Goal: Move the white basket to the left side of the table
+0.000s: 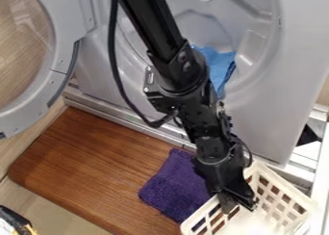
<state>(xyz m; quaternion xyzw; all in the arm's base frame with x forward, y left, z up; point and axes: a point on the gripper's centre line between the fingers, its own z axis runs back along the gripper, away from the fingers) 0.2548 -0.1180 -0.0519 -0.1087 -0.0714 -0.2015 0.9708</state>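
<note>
The white basket [286, 199] lies at the lower right, at the right end of the brown wooden table [90, 166], with slotted walls and a bright interior. My gripper [239, 209] hangs down at the basket's upper left part, over its rim and opening. How its tips stand to the basket wall is hard to tell.
A purple cloth [177, 186] lies on the wood just left of the basket. Behind stands a grey front-loading machine [257, 118] with a blue cloth [218, 65] in its drum and its round door [55, 80] swung out at the upper left.
</note>
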